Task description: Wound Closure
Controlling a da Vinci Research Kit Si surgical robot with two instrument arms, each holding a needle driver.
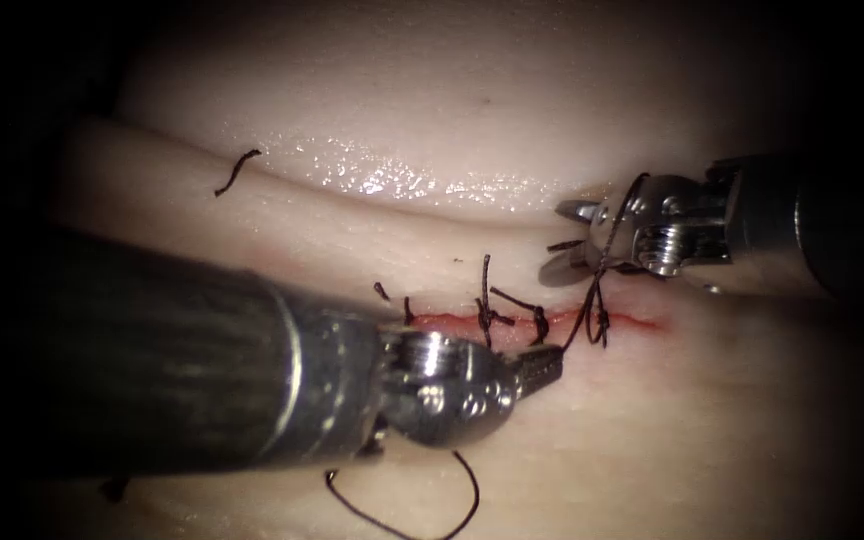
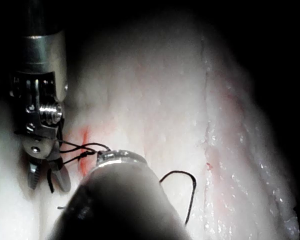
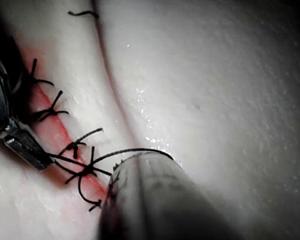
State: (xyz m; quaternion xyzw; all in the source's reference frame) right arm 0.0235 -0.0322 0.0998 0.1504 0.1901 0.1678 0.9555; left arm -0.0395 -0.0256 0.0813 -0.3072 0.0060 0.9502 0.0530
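Pale tissue carries a cut with knotted stitches, where the left tool clamps the thread looped round the right tool, its jaws parted and empty, so I judge a knot is being tied and needs steady, even tension.

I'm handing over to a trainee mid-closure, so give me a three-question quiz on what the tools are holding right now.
1. True or false: the right tool is shut on the tissue.
2. The left tool grips: A the needle, B the thread, C nothing?
3. Fill in: the finished stitches lie along the red ___.
Key: 1 false, its jaws stand open and thread is draped round it; 2 B; 3 cut.
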